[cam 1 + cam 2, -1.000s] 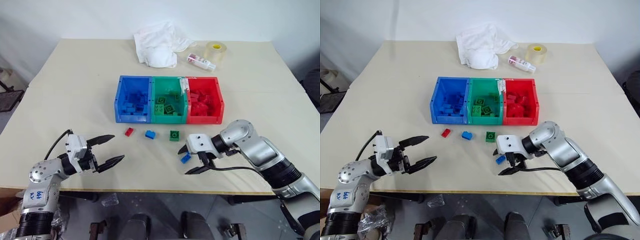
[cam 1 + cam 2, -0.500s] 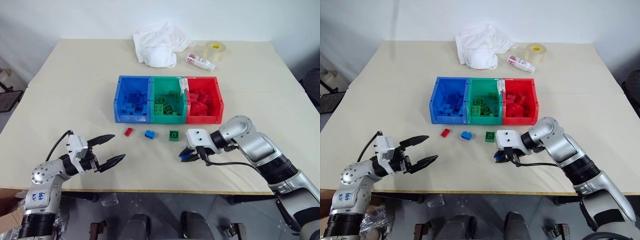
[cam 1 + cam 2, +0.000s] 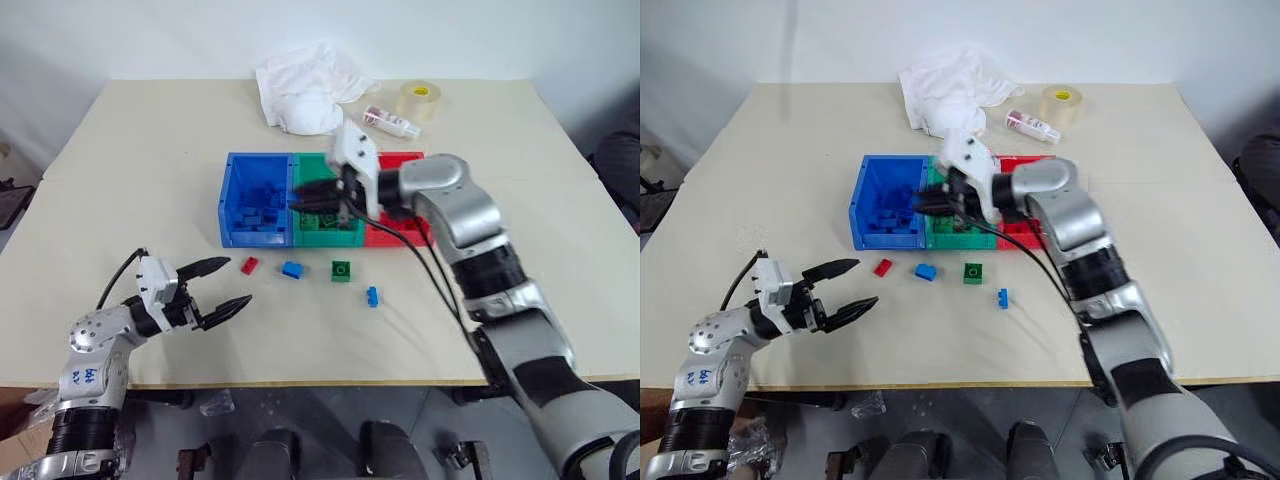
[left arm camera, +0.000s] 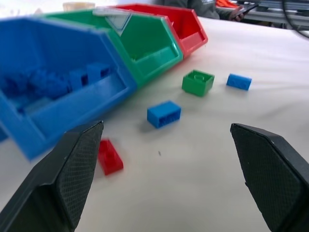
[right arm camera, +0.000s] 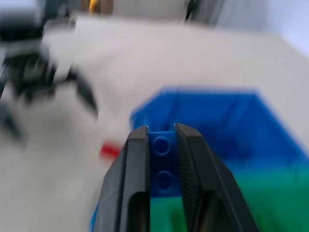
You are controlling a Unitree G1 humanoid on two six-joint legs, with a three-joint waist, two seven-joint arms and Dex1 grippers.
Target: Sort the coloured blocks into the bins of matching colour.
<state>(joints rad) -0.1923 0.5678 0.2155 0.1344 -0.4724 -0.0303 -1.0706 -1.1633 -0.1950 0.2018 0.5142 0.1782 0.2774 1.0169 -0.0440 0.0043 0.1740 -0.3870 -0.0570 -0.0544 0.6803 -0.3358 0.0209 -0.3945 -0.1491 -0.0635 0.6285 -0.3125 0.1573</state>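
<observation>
Lifted from the front of the tabletop (image 3: 140,150), the right gripper (image 3: 300,196) now hovers over the green bin (image 3: 330,232) beside the blue bin (image 3: 236,215). Its wrist view shows a blue block (image 5: 161,164) pinched between the fingers. Left gripper (image 3: 218,286) stays spread wide near the loose red block (image 4: 110,156).

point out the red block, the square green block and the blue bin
red block (image 3: 250,265), left eye view, its top face
square green block (image 4: 198,82), left wrist view, its studded top
blue bin (image 3: 229,200), left eye view, its left wall
</observation>
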